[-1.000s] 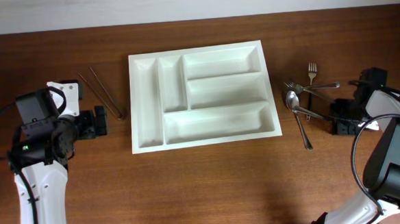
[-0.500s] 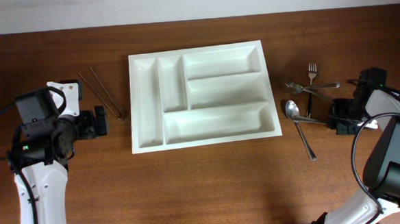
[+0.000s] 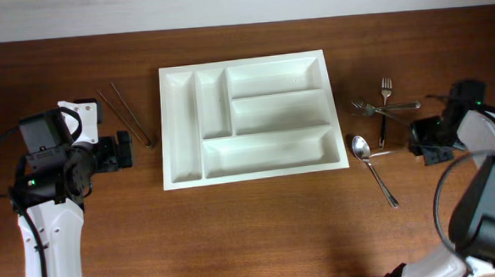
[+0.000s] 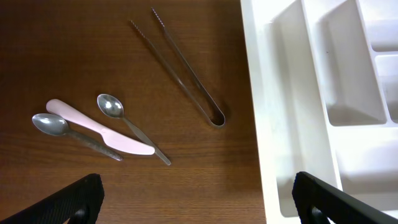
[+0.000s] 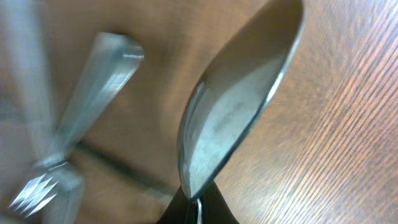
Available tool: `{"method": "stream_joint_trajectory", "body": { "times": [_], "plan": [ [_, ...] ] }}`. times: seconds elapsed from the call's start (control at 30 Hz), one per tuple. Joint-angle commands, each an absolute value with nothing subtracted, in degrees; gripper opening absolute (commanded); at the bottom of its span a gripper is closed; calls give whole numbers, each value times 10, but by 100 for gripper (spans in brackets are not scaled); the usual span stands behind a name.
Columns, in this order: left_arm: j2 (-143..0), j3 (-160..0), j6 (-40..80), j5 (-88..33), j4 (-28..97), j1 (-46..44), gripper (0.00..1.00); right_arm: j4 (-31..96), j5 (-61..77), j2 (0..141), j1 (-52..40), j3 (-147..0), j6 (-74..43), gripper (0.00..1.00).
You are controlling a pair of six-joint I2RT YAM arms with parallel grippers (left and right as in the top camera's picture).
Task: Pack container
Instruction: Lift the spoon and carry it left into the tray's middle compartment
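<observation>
The container [image 3: 169,126], a white tray with five compartments, lies in the middle of the table; its left compartments [image 4: 323,93] show in the left wrist view. My left gripper [image 3: 125,151] [image 4: 202,208] hangs open over bare wood at the container's left edge, holding nothing. My right gripper [image 3: 415,138] [image 5: 198,210] is shut on the handle of a silver spoon [image 5: 236,106] [image 3: 361,147] right of the container. A second spoon's long handle [image 3: 386,186] runs from the same spot toward the table's front.
Metal tongs [image 4: 186,68] [image 3: 129,117], two small spoons [image 4: 55,124] [image 4: 112,106] and a pink knife [image 4: 93,127] lie left of the container. Three crossed forks [image 3: 383,108] lie behind the right gripper's spoon; one [image 5: 43,186] is blurred in the right wrist view.
My right gripper closed on the spoon's handle and lifted it a little; the second spoon slid toward the table's front. The left arm has not moved.
</observation>
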State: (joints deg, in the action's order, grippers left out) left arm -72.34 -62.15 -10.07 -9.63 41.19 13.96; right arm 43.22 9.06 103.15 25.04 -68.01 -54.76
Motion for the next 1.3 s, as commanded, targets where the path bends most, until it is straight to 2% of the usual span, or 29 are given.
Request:
{"method": "stream_joint_trajectory", "body": {
  "times": [0.0, 0.17, 0.4, 0.6, 0.7, 0.8, 0.97, 1.27],
  "plan": [
    [-724, -630, -108, -96, 412, 142, 99, 426, 82, 950, 251, -705, -495, 4],
    [-724, -630, -108, -96, 412, 142, 99, 413, 122, 878, 245, -705, -459, 4],
    [-724, -630, -108, -96, 412, 142, 99, 294, 270, 836, 158, -705, -205, 4],
    [-724, -630, -108, -96, 412, 142, 99, 241, 282, 837, 45, -705, -13, 4],
    [-724, -630, -108, -96, 412, 142, 99, 209, 249, 839, -6, -705, 3, 4],
    [-724, -630, -108, -96, 412, 142, 99, 170, 213, 845, -48, -705, -30, 4],
    [-724, -630, -108, -96, 412, 142, 99, 118, 209, 872, -95, -705, -14, 4],
    [-724, -630, -108, -96, 412, 142, 99, 128, 214, 932, -105, -705, 319, 4]
  ]
}}
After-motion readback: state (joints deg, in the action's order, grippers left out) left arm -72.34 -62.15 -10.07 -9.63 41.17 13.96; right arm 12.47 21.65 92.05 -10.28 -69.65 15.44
